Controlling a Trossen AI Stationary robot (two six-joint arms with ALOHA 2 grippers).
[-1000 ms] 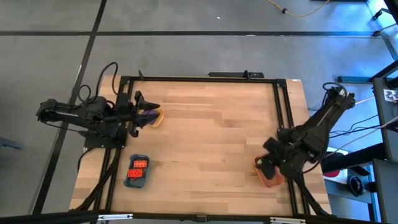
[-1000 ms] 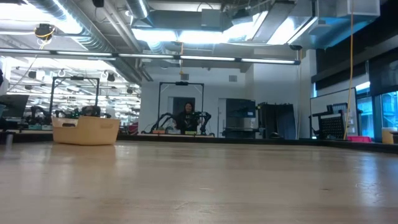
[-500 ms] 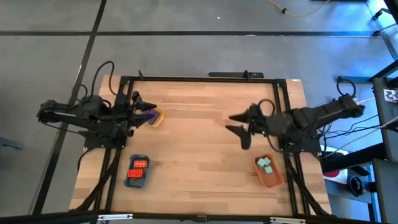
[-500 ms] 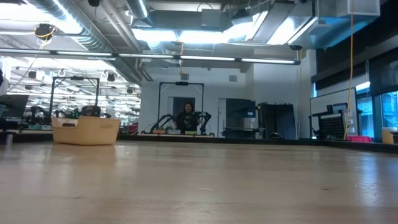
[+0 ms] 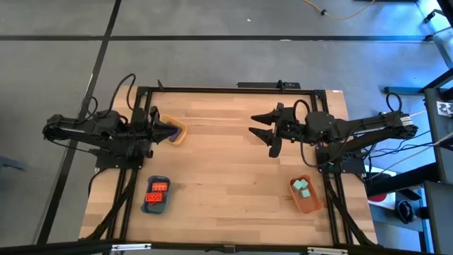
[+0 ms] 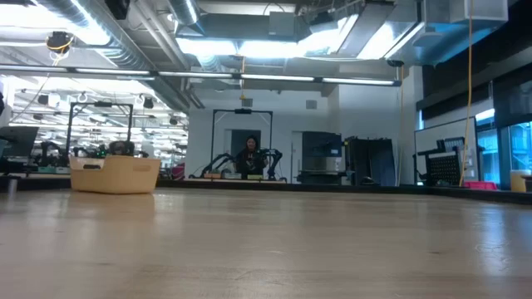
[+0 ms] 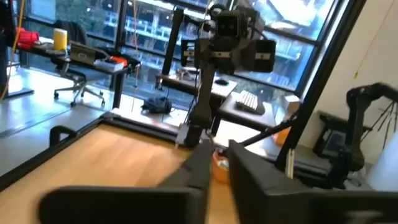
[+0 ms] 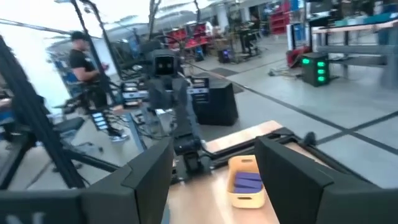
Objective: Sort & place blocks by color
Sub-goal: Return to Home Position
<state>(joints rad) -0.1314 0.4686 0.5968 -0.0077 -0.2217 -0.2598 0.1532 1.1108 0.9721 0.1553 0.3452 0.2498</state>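
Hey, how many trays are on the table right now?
3. A yellow tray sits at the left gripper's tips. A blue tray on the left side holds orange-red blocks. An orange tray on the right side holds teal blocks. None looks hidden.

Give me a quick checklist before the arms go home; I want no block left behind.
1. Right gripper open and empty: ok.
2. Teal blocks in orange tray: ok.
3. Red blocks in blue tray: ok.
4. Purple blocks in yellow tray: ok.
5. Left gripper clear of yellow tray: cannot tell; it hangs over the tray's edge.
6. No loose block on table: ok, none seen.
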